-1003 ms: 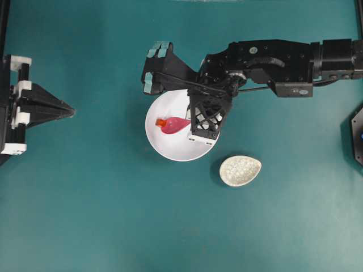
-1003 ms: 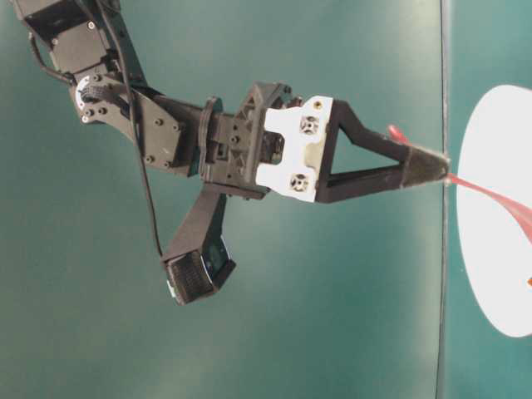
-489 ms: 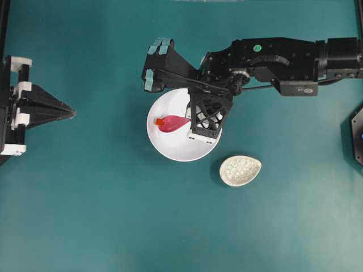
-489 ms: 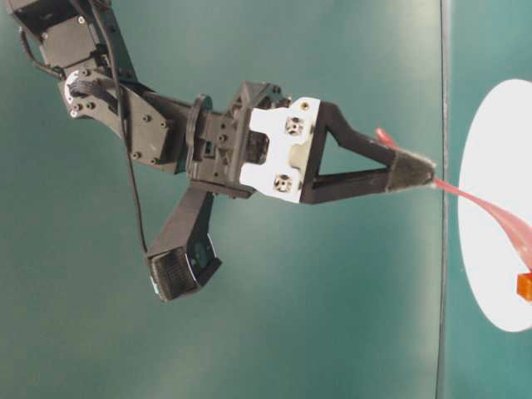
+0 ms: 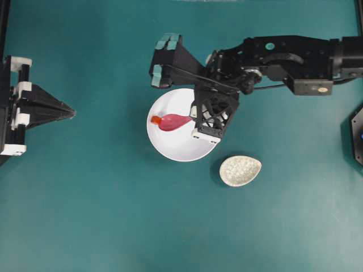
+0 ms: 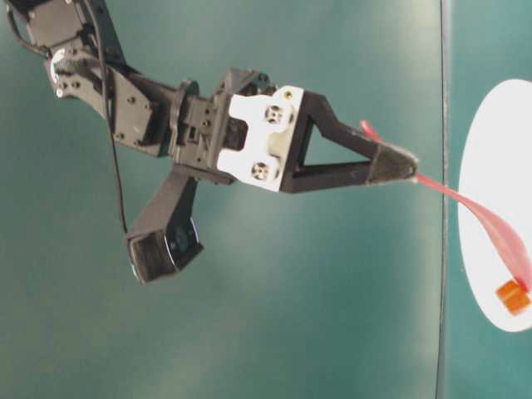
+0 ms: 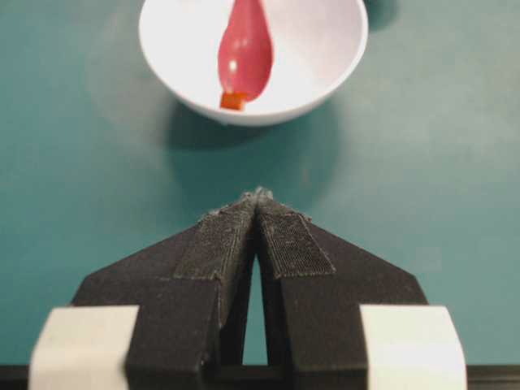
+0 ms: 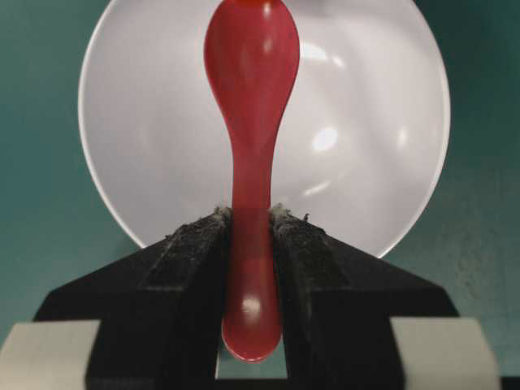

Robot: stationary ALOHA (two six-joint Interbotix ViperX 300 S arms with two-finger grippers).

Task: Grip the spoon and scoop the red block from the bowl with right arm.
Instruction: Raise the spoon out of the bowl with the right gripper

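Clamping the spoon [image 5: 172,122] (handle pinched), the right gripper [image 8: 250,236] has risen, lifting the red block [image 6: 512,297] above the bowl [image 5: 170,148].

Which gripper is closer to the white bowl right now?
Right. The right gripper is over the bowl, shut on the spoon. The left gripper hovers apart above the table, shut.

Flat teal tabletop [image 5: 113,215] filling every view, matte and faintly scuffed, evenly lit with soft shadows. Small speckled beige oval dish [image 5: 240,170] resting on it. Dark frame edge [image 5: 3,22] along the far left, black fixture [image 5: 357,135] at right border.
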